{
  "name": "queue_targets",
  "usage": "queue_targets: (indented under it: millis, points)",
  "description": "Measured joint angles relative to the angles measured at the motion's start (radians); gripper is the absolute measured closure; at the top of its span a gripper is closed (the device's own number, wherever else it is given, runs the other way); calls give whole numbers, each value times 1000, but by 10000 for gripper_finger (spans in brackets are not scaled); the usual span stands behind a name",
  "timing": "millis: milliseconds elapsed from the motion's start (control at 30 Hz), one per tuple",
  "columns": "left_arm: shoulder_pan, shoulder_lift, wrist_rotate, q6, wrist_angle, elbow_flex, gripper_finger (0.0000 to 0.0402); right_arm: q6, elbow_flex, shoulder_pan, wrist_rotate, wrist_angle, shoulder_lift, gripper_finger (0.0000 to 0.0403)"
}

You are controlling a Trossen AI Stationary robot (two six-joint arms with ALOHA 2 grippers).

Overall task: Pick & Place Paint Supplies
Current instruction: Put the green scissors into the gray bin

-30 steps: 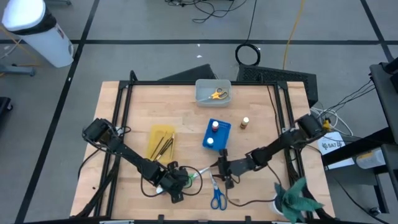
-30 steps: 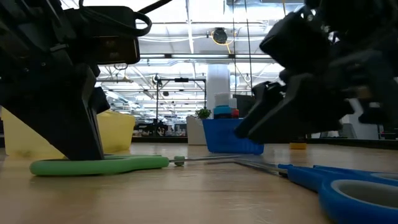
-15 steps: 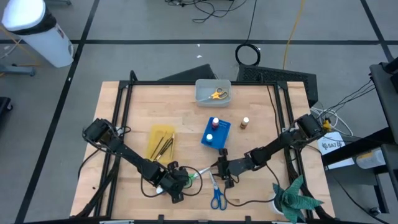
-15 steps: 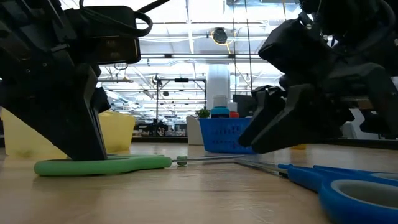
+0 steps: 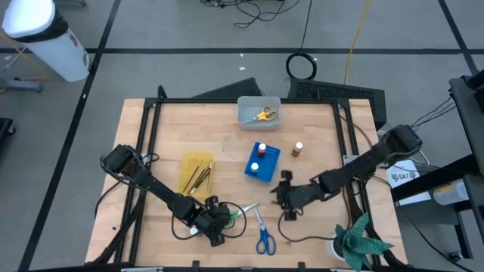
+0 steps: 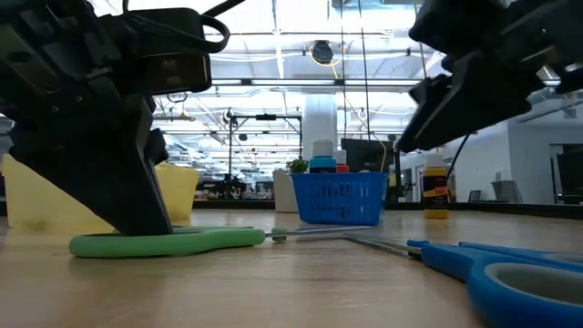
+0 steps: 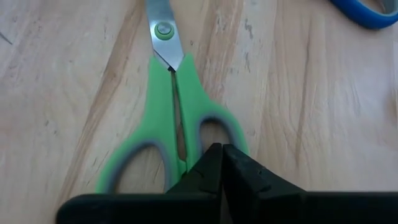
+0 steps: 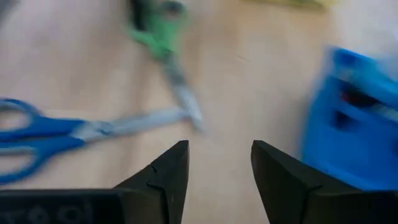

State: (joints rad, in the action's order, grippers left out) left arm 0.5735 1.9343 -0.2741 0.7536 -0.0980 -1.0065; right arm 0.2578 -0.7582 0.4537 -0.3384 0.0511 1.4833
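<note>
the right gripper (image 5: 286,198) moved back from the blue scissors (image 5: 263,234), fingers apart. the left gripper (image 5: 215,224) pinches the green scissors (image 7: 171,130). no words can be read.

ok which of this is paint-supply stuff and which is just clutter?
Job items: green scissors under the shut left gripper; blue scissors; yellow scissors; brushes; paint bottles.
Lying about: green plant; cable coil.

Looking like a large lab or workshop hall: grey floor (image 5: 151,30) crossed by dark tape lines, loose cables (image 5: 265,11) trailing, ceiling light strips (image 6: 273,36) and racks showing beyond the wooden table (image 5: 227,143).
</note>
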Motion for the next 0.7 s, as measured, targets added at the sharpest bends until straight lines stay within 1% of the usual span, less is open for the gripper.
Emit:
queue_targets:
  millis: [100, 167, 300, 400, 500, 633, 700]
  points:
    - [0, 0, -4, 0, 4, 0, 391, 87, 0, -11, -104, -157, -63, 250]
    - [0, 0, -5, 0, 6, 0, 396, 143, 0, -29, -146, -255, -90, 256]
    - [-2, 0, -7, 0, 35, 0, 388, 192, 1, -95, -163, -381, -102, 277]
    - [-2, 1, -11, 0, 65, 1, 370, 197, 24, -162, -163, -369, -91, 298]
    - [-3, 2, -7, -8, 88, 1, 361, 190, 44, -226, -160, -357, -89, 324]
    - [-4, 3, -2, -38, 105, 1, 364, 176, 55, -299, -160, -340, -89, 361]
    - [-4, 3, 0, -46, 108, 1, 371, 143, 60, -324, -156, -299, -89, 379]
